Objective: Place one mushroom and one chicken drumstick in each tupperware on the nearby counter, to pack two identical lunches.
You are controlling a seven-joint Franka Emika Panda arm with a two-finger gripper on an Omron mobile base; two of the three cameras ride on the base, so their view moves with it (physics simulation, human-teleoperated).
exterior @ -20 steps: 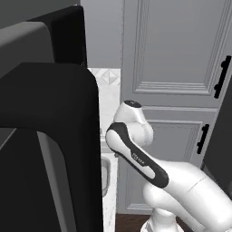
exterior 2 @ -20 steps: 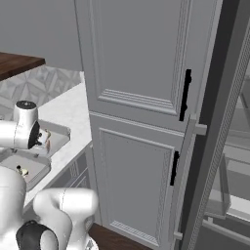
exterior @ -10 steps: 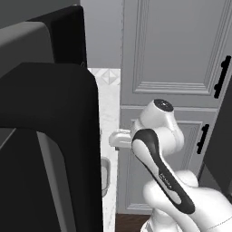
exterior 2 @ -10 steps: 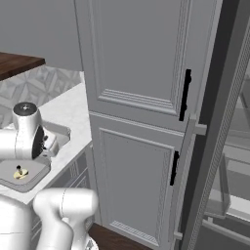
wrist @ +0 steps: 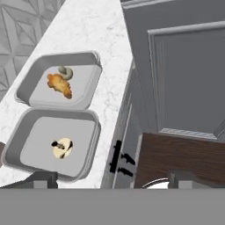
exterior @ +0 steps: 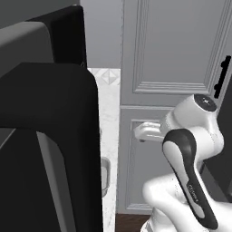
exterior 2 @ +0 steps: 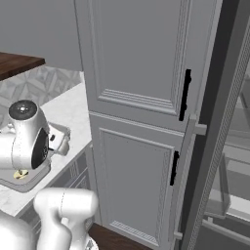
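Two grey trays sit side by side, rims touching, on the white counter [wrist: 94, 30] near its edge, beside the tall grey cabinet [wrist: 184, 66]. The far tray [wrist: 90, 59] holds a chicken drumstick [wrist: 59, 85] with a mushroom [wrist: 65, 72] touching its end. The near tray [wrist: 90, 121] holds one mushroom [wrist: 62, 147] alone, near its middle. The gripper [wrist: 112, 179] hangs above the near tray's edge and the counter front, its fingers spread wide and released, grasping nothing. A tiled backsplash [wrist: 19, 30] lines the counter's far-left side.
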